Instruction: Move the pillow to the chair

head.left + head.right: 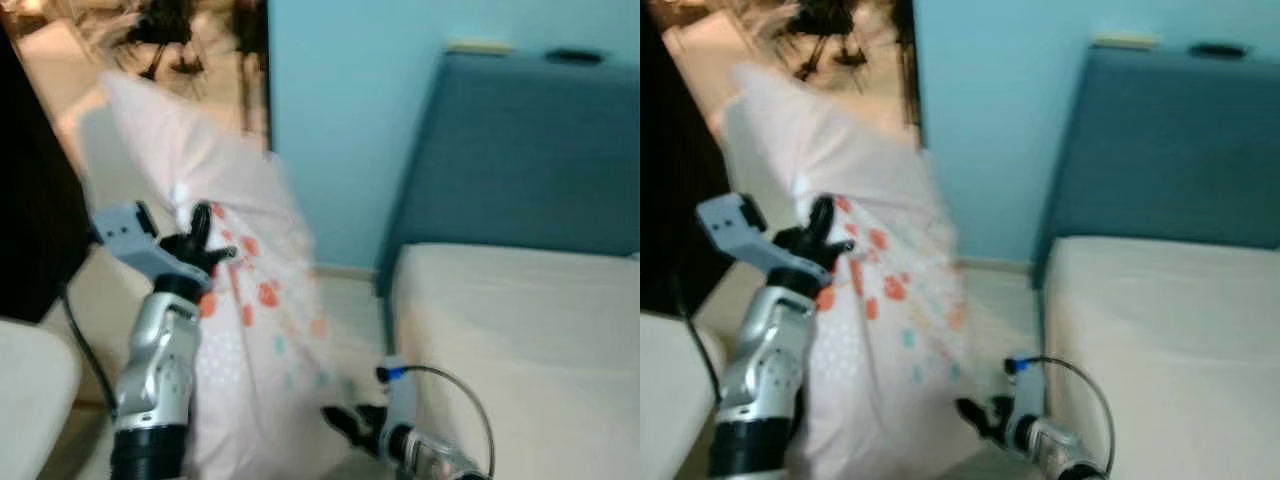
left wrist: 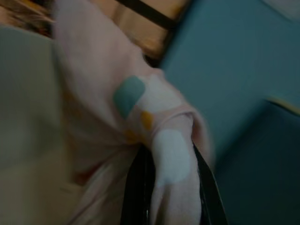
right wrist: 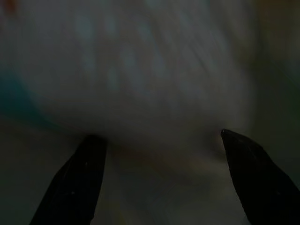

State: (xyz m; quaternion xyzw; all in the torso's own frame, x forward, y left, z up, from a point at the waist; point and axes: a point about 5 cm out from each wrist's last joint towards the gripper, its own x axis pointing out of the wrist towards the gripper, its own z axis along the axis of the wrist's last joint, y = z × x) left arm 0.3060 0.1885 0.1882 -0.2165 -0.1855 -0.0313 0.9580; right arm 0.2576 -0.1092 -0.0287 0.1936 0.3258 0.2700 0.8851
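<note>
Carrying is the step in hand: the pillow is off the bed and hangs in the air, with the robot apparently turning or walking, judging by the blur in both eye views.

Left gripper: raised at about mid-height on the robot's left, clamped on a bunched fold of the pillow's cover. The left wrist view shows the fold pinched between the two black fingers, cloth bulging out past them.

Right gripper: low, at the pillow's lower edge, just beside the near corner of the bed. The right wrist view shows its fingers spread wide with pale cloth in front of them, not closed on anything. Whether the tips touch the cloth cannot be told.

Pillow: large, soft, pale pink-white cover with red-orange and teal blotches and small light dots. It hangs long and slack from the left grip, its top flopping up and away toward the doorway, its bottom near the floor. It sits between the two arms, left of the blue headboard.

A pale rounded edge shows at the lower left; it may be the chair, but that is not certain.

Next move, as a judgement: keep the single pinch firm while turning left, find the seat, then lift the trailing end clear before lowering. Risk: the cover slipping from one small fold, or the hanging end dragging on the floor.
</note>
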